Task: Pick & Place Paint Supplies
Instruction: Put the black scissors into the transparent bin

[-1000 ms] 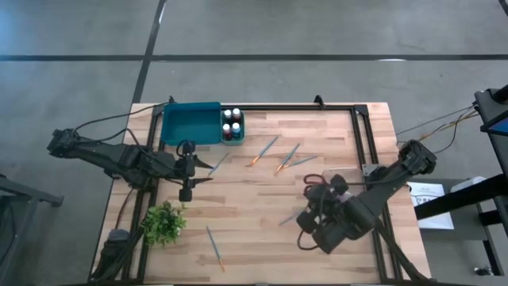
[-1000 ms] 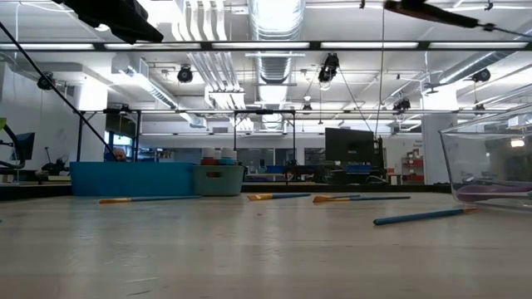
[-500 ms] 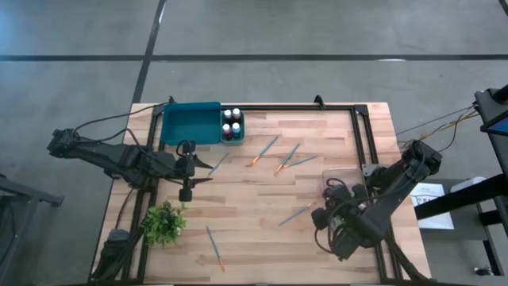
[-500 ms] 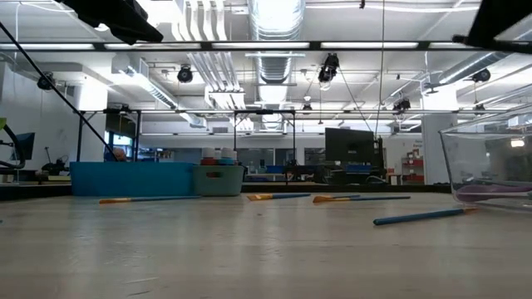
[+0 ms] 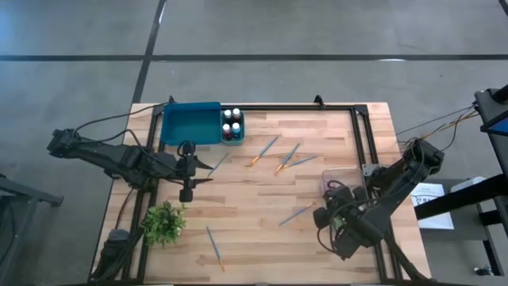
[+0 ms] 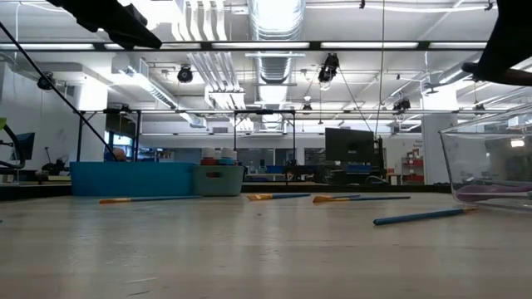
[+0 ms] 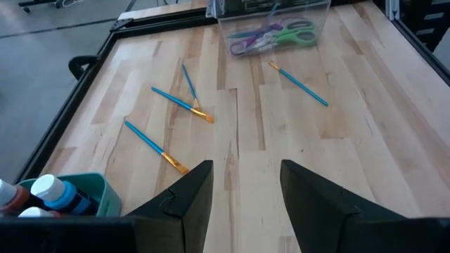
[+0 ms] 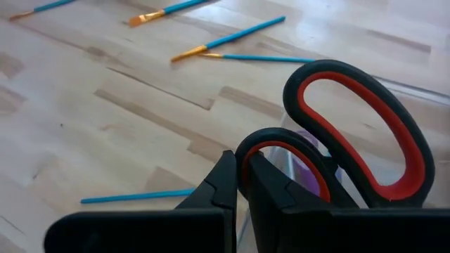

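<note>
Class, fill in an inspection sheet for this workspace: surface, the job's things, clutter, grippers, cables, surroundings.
Surface: wooden table with a black frame.
Job's things: blue-handled paintbrushes lie scattered mid-table; one paintbrush lies near the front edge, another beside the clear container.
Clutter: teal bin, paint bottles, small plant, purple and green scissors in the clear container.
Grippers: left gripper open and empty; right gripper shut on red-handled scissors.
Cables: wires trail from the arms.
Surroundings: grey floor; workshop room beyond.
</note>
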Robot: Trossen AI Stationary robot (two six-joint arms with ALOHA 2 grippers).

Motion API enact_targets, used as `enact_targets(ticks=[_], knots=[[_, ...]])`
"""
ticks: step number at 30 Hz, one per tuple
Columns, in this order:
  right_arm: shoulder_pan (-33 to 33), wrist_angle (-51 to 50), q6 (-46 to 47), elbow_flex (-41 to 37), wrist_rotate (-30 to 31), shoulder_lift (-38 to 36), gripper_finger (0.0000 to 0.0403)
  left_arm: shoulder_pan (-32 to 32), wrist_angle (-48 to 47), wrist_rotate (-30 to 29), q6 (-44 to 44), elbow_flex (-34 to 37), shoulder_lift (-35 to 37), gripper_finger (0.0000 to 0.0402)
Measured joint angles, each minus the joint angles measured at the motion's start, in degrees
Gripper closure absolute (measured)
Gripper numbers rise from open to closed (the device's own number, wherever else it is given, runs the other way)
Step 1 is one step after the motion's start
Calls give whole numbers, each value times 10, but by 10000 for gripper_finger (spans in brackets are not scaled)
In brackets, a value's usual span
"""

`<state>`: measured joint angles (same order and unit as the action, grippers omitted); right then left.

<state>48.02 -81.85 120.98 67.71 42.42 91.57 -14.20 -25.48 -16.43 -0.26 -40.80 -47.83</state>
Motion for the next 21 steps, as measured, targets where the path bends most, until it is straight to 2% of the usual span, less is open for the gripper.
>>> enact_targets(ticks=[11,21], knots=[[0,19,11,-36,-2,-4,386,0,0,0,-7,0,0,229],[0,18,-10,-25,-2,-4,284,0,0,0,-7,0,0,229]])
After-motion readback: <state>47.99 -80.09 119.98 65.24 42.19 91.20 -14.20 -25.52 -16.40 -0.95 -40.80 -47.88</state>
